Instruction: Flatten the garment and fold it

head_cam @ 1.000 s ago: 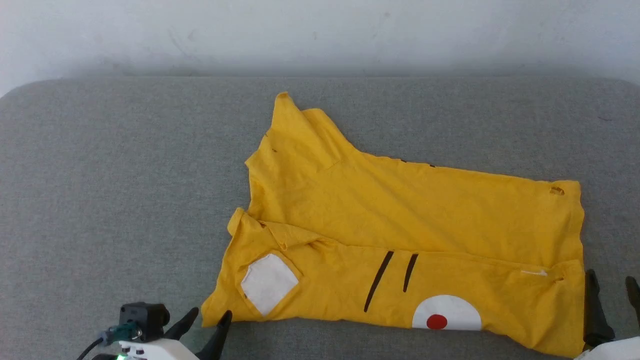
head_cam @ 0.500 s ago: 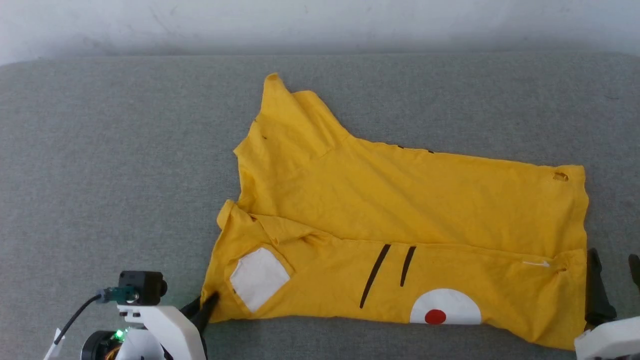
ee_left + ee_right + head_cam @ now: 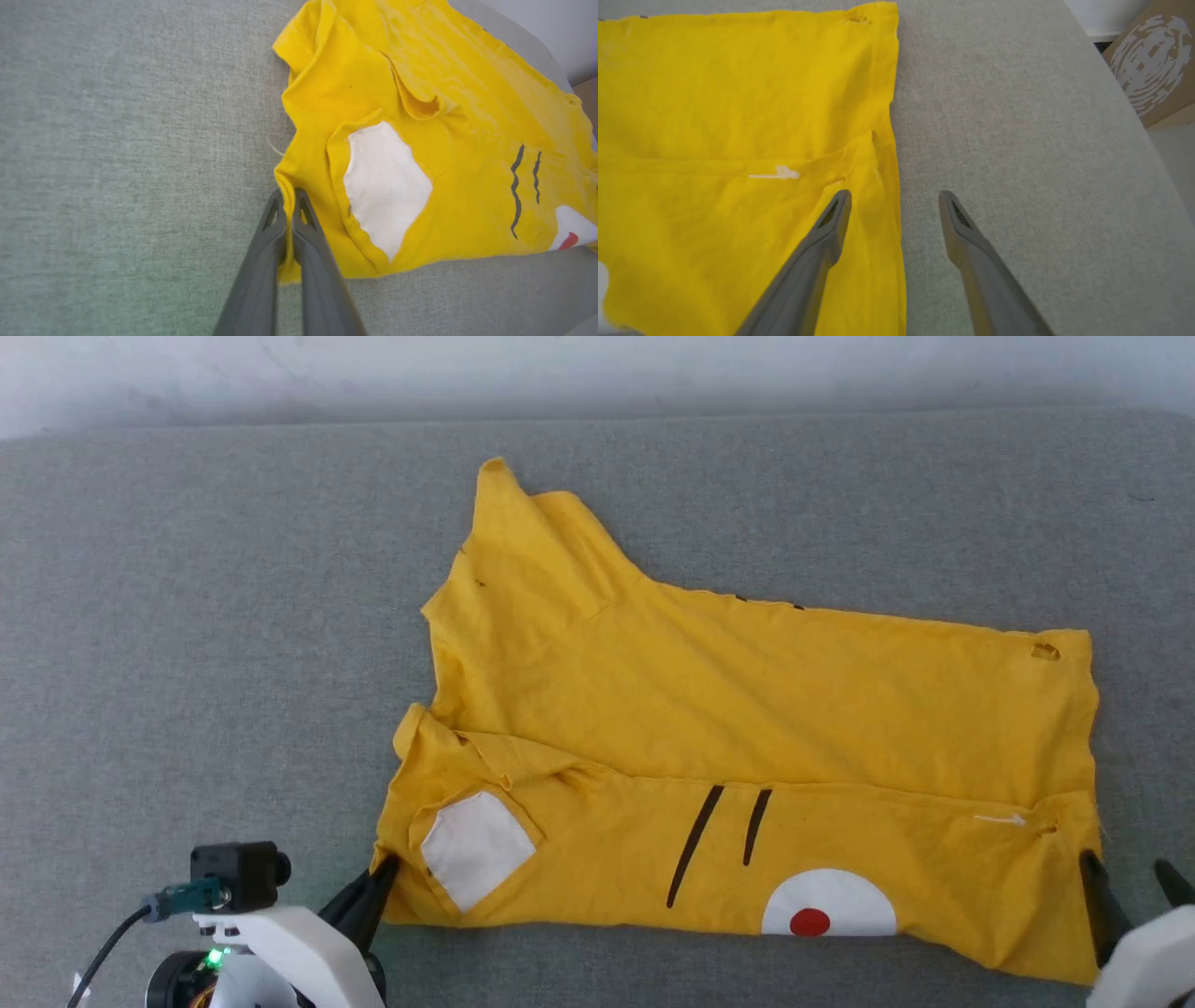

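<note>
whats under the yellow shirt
The garment lies on a grey fabric surface, which shows all around it. Its near strip looks folded over onto the rest. Anything between cloth and surface is covered and cannot be seen.

Lighting: bright, even, diffuse; no glare.
Shadows: soft dim band where the wall (image 3: pixel 597 373) meets the grey fabric surface (image 3: pixel 187 616); a thin shadow under the near edge of the T-shirt (image 3: pixel 747 728).
Focus: head view sharp.
Distortion: wrist views are wide-angle; black line marks (image 3: pixel 515 191) render wavy.
</note>
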`<state>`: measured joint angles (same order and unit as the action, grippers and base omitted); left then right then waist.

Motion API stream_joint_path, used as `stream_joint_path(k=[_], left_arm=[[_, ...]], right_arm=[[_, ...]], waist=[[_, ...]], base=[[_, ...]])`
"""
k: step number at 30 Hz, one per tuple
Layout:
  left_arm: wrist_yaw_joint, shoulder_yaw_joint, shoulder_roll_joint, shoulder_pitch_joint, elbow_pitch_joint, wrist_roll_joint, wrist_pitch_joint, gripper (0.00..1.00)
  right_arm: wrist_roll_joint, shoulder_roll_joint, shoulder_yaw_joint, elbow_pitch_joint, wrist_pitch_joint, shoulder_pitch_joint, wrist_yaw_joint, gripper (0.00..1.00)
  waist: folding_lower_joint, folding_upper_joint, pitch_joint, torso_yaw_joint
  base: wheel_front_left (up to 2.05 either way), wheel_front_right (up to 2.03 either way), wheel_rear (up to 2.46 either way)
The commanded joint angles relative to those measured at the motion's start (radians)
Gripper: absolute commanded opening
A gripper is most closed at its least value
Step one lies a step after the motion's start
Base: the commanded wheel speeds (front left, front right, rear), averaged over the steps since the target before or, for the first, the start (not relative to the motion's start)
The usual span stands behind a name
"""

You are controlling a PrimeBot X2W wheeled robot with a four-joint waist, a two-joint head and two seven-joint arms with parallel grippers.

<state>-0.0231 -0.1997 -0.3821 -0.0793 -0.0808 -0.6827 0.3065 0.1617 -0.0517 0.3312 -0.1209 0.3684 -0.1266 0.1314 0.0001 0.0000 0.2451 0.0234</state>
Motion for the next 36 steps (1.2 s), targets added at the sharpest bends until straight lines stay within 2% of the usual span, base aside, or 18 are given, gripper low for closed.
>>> stream_joint_path(k=[1,6,14,15,16,22,27,36], left_arm=[[-0.006,-0.002,0.000,-0.001,-0.014,-0.002,-0.003,0.00],[-0.003,-0.006,0.002,0.009,-0.033,-0.006,-0.004,0.00],[0.000,-0.001,-0.005,0.024,-0.032,-0.013,-0.005,0.00],[0.000,0.000,-0.006,0.027,-0.032,-0.013,-0.004,0.00],[0.001,0.000,-0.006,0.030,-0.031,-0.015,-0.003,0.00],[0.016,0.007,-0.010,0.027,-0.034,-0.054,0.012,0.00],[0.019,0.025,-0.023,-0.007,-0.061,-0.091,0.031,0.00],[-0.019,0.055,-0.040,-0.131,-0.133,-0.136,0.065,0.00]], right_arm=[[-0.008,0.001,0.011,-0.031,0.042,-0.026,-0.001,1.00],[0.070,0.001,0.032,-0.075,0.176,-0.086,-0.001,1.00],[0.100,0.001,-0.018,-0.023,0.206,-0.088,-0.001,1.00],[0.104,0.001,-0.020,-0.007,0.211,-0.082,-0.001,0.67],[0.110,0.001,-0.026,0.003,0.216,-0.077,-0.001,0.00],[0.109,0.001,-0.024,-0.005,0.229,-0.053,-0.001,0.00],[0.112,0.001,0.022,-0.055,0.245,-0.051,-0.001,0.00],[0.124,0.001,0.102,-0.100,0.278,-0.093,-0.001,0.00]], waist=[[-0.0001,0.0000,0.018,0.010],[-0.0001,0.0000,0.052,0.009],[-0.0001,0.0000,0.084,-0.002],[-0.0001,0.0000,0.087,-0.002],[-0.0001,0.0000,0.088,-0.002],[-0.0001,0.0000,0.076,-0.005],[-0.0001,0.0000,0.039,-0.004],[-0.0001,0.0000,-0.038,0.020]], base=[[0.00,0.00,0.00],[0.00,0.00,0.00],[0.00,0.00,0.00],[0.00,0.00,0.00],[0.00,0.00,0.00],[0.00,0.00,0.00],[0.00,0.00,0.00],[0.00,0.00,0.00]])
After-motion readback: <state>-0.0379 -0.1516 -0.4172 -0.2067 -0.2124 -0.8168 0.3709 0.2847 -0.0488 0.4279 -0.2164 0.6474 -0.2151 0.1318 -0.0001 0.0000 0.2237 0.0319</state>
